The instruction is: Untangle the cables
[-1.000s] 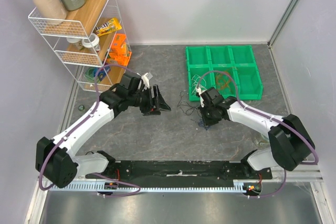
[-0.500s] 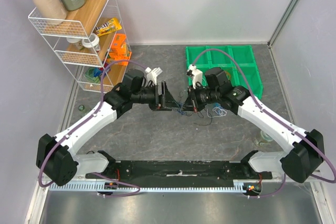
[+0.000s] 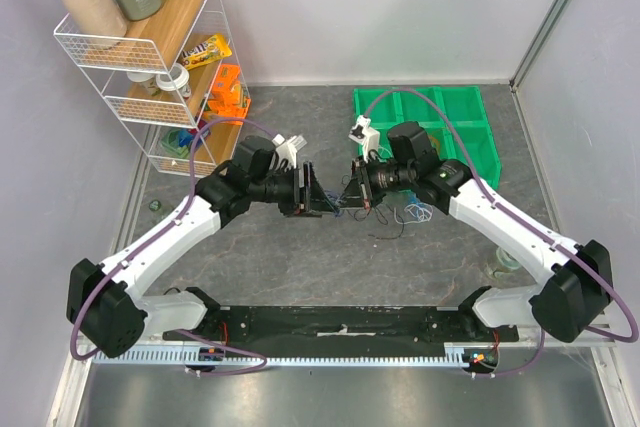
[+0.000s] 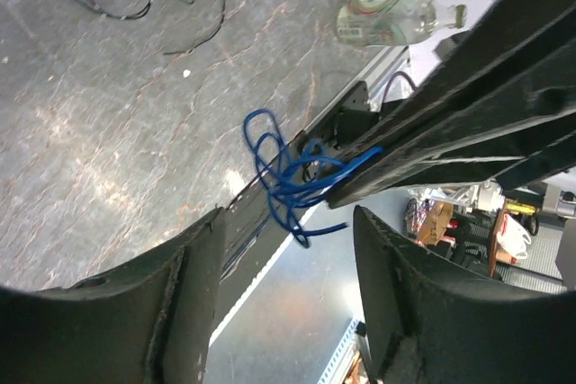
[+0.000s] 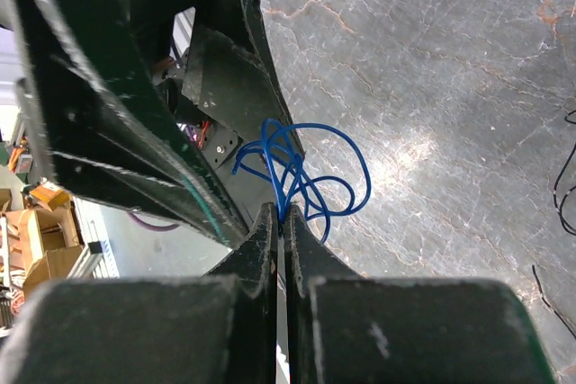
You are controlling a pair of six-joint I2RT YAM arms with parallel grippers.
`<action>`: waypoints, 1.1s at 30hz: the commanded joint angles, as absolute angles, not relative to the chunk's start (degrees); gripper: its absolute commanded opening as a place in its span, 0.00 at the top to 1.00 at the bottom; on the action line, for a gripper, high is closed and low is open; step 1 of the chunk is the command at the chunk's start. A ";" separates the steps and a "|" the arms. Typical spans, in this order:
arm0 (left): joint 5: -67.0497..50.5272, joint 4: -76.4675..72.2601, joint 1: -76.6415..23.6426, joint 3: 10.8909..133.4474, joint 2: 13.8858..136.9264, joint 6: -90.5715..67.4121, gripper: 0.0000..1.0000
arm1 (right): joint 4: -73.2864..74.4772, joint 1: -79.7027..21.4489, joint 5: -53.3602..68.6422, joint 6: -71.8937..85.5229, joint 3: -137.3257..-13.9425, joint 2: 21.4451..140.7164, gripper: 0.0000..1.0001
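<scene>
On the left, the left hand (image 3: 318, 199) is held above the tabletop (image 3: 300, 267) with its fingers spread wide and nothing gripped.

Just beyond its tips hangs the blue cable (image 4: 281, 182), a small bunch of overlapping loops lifted clear of the tabletop. Whether any loop lies inside the left hand's gap cannot be told.

The bunch is pinched where several strands cross by the right hand (image 5: 279, 222), whose fingers are pressed fully together on it.

Further right, a black cable (image 3: 386, 230) and a white cable (image 3: 418, 213) lie loose on the tabletop, near a green tray (image 3: 486, 175).

The wire is judged to be very light, thin and soft, with a slight spring that keeps the loops open. It should slip through a loose pinch and tighten into a knot if pulled hard. A single outer loop or the free end at the edge of the bunch is judged the best place for the left hand to take hold, well away from the crossing point. Drawing it out gently and sideways should let the loops feed through rather than cinch.
</scene>
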State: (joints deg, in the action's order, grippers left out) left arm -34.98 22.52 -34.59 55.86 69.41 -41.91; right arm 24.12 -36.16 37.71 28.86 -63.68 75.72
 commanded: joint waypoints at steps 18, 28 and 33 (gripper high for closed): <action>-22.10 29.12 -33.84 56.78 57.22 -34.02 0.93 | 31.11 -36.21 25.39 25.31 -71.89 72.24 1.00; -33.67 20.30 -33.84 58.71 61.52 -37.79 0.30 | 27.16 -38.14 31.81 27.25 -70.93 73.74 1.00; -29.72 22.68 -33.93 59.24 63.11 -38.58 0.41 | 26.37 -39.29 32.52 27.51 -70.40 73.21 1.00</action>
